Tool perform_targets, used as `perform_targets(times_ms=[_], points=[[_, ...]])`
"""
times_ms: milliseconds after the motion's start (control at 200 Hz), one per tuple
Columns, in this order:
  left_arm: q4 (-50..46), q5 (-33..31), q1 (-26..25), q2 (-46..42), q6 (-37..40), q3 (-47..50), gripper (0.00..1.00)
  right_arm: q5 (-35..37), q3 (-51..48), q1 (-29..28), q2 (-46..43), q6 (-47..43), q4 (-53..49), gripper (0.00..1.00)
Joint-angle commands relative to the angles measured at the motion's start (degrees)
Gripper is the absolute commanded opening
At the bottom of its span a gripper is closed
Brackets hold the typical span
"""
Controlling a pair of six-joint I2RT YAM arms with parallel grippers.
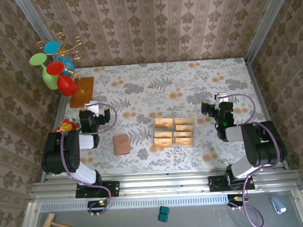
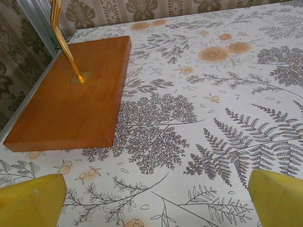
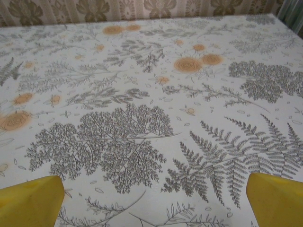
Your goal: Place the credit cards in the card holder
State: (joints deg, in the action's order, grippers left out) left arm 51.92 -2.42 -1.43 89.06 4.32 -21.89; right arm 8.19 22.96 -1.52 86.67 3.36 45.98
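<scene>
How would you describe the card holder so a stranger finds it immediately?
On the floral table, look between the left arm and the clear tray of tan cards. The small reddish-brown leather rectangle lies there, smaller than the far orange wooden board.

Table cover (image 1: 140,89): printed floral sheet, matt, slight creases; cloth vs paper n/d.
Wooden board (image 2: 71,99): orange-brown wood, smooth, satin finish.
Rod (image 2: 57,33) set in board: gold-coloured metal, glossy.
Card holder (image 1: 121,144): reddish-brown, leather-like, matt.
Credit cards (image 1: 163,123): tan-gold, flat, smooth.
Tray (image 1: 174,145): clear plastic.
Frame rail (image 1: 164,182): bare grey metal, ribbed.
Left gripper (image 2: 151,201) & right gripper (image 3: 151,201): yellow pads (image 2: 33,201), matt, plastic-like.
</scene>
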Motion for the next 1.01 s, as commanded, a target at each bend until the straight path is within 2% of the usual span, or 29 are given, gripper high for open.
perform_targets(times_ms=[0, 155, 270, 380, 505, 590, 740, 1000], points=[[-3.21, -1.05, -0.56, -3.18, -0.19, -1.45, 1.00, 2.63, 5.07, 0.15, -6.02, 0.77, -10.74, 1.00], [-13.78, -3.98, -1.19, -8.97, -0.28, -4.76, 1.00, 6.42, 15.71, 0.37, -11.10, 7.81, -34.06, 1.00], [-19.34, -6.69, -2.25, -14.35, -1.59, -6.19, 1.00, 10.69, 23.30, 1.04, -11.35, 21.68, -48.72, 1.00], [-29.31, -7.43, -2.91, -20.11, -7.04, -9.43, 1.00, 0.20, 28.45, 1.87, -11.36, 21.94, -55.87, 1.00], [-41.97, -7.38, -5.32, -24.83, -12.39, -13.97, 1.00, -14.08, 29.08, 0.72, -14.17, 19.51, -57.80, 1.00], [-48.36, -7.25, -7.64, -26.67, -15.25, -15.97, 1.00, -16.26, 29.28, -3.02, -17.20, 19.04, -61.03, 0.98], [-53.28, -7.90, -11.38, -27.88, -18.54, -17.06, 1.00, -16.26, 31.13, -13.55, -20.61, 18.39, -69.20, 0.91], [-58.12, -6.98, -12.74, -26.84, -20.48, -19.97, 1.00, -14.08, 28.56, -34.09, -27.43, 22.65, -76.46, 0.85]])
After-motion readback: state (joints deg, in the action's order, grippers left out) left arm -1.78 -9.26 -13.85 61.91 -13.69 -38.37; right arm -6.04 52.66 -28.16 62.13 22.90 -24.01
